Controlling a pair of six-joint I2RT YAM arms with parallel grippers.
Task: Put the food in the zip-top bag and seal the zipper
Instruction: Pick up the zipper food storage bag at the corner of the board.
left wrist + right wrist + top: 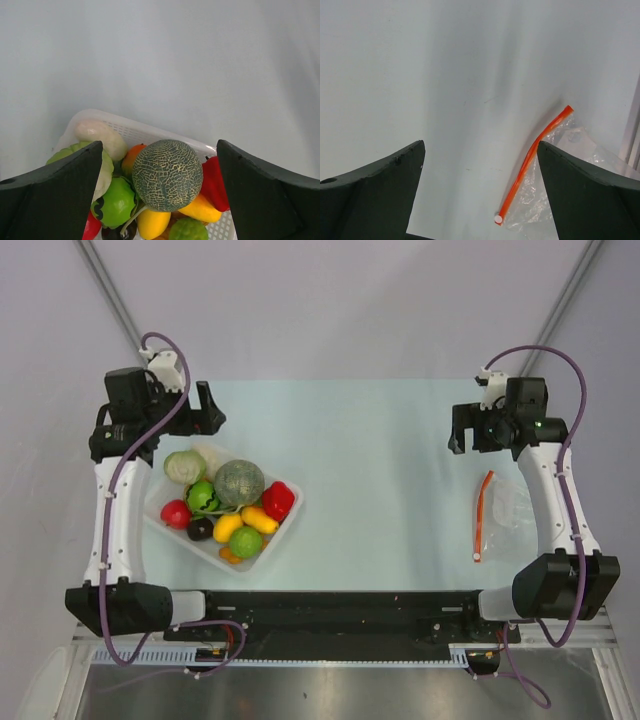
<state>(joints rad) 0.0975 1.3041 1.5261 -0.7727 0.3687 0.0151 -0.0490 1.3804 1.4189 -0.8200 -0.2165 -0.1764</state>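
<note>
Tray (294, 506) sat on table's (380, 440) left side w/ food piled in it: cabbage head (185, 466) at far-left corner, large ball (239, 483) just right of it, pepper (278, 499) btwn ball & right wall, small round fruit (245, 541) at near end. Zip-top bag (508, 508) lay on table's right side, well apart from tray, w/ zipper (483, 510) along its left edge. Left gripper (207, 408) was behind tray; right gripper (458, 430) behind & left of bag.

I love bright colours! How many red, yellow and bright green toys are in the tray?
Red: 2, the red pepper and a small red fruit.
Yellow: 2, a round yellow fruit and a long yellow fruit.
Bright green: 2, a lime and a lobed green fruit.
Total: 6
</note>
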